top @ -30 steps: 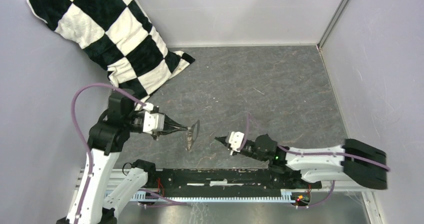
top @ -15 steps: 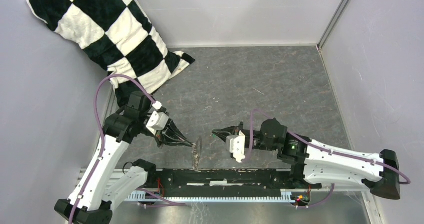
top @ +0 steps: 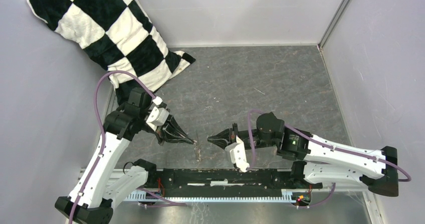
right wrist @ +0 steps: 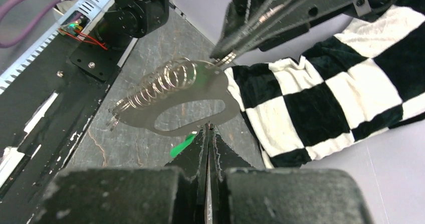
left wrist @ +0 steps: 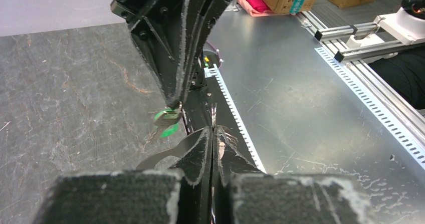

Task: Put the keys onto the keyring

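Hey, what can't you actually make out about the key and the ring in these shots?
Key: right wrist view, only a green sliver shows; the fingers of the right gripper hide the rest.
Key: left wrist view, a blurred green smear, shape unreadable.
Keyring: top view, edge-on and too thin to tell whether the key is threaded.
Keyring: left wrist view, mostly behind the left gripper.

Silvery keyring (right wrist: pixel 220 96), coils along one edge, is just beside the green-tagged key (right wrist: pixel 182 145).
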Motion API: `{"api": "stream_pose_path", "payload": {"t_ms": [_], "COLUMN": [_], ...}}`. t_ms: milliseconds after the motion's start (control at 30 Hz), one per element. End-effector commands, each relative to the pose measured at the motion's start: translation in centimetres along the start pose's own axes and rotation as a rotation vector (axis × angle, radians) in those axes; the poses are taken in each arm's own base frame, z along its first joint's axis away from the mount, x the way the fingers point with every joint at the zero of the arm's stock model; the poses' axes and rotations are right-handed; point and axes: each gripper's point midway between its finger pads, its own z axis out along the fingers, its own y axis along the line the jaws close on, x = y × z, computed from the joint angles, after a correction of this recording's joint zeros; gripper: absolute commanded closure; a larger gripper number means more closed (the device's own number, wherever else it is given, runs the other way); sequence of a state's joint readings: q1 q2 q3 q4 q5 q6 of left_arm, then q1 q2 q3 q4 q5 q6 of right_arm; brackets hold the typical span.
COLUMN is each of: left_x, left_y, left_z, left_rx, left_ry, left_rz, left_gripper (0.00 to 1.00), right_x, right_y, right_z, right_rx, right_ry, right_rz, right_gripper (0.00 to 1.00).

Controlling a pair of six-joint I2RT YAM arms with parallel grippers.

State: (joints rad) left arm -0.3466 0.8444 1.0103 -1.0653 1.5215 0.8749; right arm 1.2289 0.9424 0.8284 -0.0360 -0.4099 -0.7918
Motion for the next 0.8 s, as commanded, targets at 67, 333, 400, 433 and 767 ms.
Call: {"api": "stream_pose_path", "payload": {"t_ms": [67,333,400,433,767], "left_x": [-3.0,-2.8,-2.9,-2.9,-2.7], "left_y": [-0.9,-0.7,-0.7,-0.7,-0.5], "left_z": [0.2,0.2,0.2,0.2,0.2], "left_rx": [0.076,0.069,0.070,0.069,0.068], "left_ry": [-0.083,-0.076,-0.076,-0.075,-0.072], "left_rz": [0.021,0.021,0.019,0.019,0.010], "left_gripper": [0.98,0.98,0.98,0.98,0.98], "right_x": [-2.7,-3.5,-3.8,-3.8,-4.9], "right_y": [-1.2,-1.5,-1.5,-1.5,-2.1], "right_z": [0.3,0.6,0.6,0.6,0.8], "right_rx": [0.031,0.028,0.023,0.020,0.016], "right_ry": [-0.092,-0.111,-0.118,-0.120,-0.144], "right_rz": [-0.078,-0.132,-0.146,-0.154,-0.204], "right_gripper": [0.99,0.99,0.99,0.99,0.99]}}
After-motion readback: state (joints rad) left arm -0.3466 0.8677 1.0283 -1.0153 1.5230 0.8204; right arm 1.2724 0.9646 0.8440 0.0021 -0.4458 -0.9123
